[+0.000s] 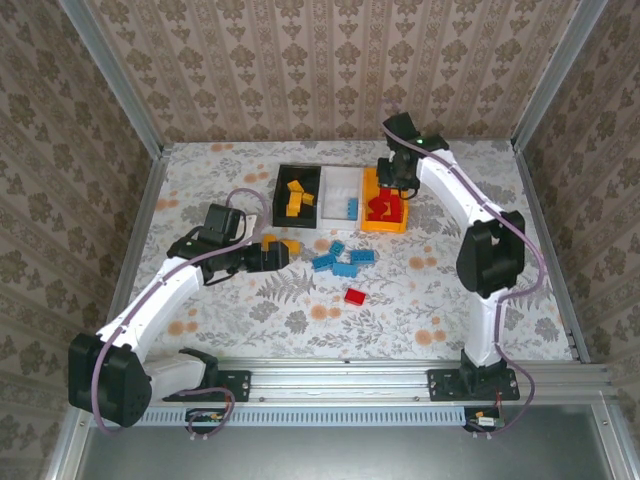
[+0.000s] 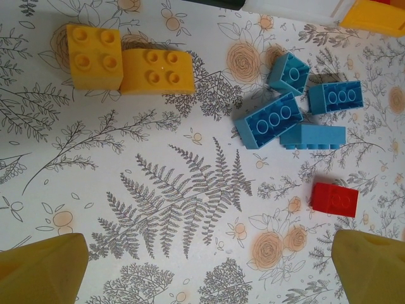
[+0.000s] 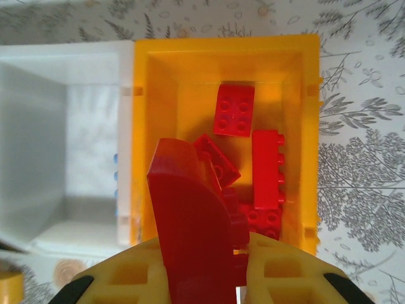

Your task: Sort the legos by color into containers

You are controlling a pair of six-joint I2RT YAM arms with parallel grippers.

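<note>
Just ahead: blue legos [image 2: 278, 120], red brick [image 2: 334, 199].

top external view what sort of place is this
Probably a staged robot test booth, not a home: beige damask-wallpaper wall panels, silver aluminium frame rails, and a floral-print tabletop.

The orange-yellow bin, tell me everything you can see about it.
The orange-yellow bin is a rectangular open-top container of glossy plastic with notches along its long rims. It sits upright on the floral table, its long side against the white bin. Several red bricks lie jumbled inside. The right end effector, shut on a red piece, is above it.
</note>
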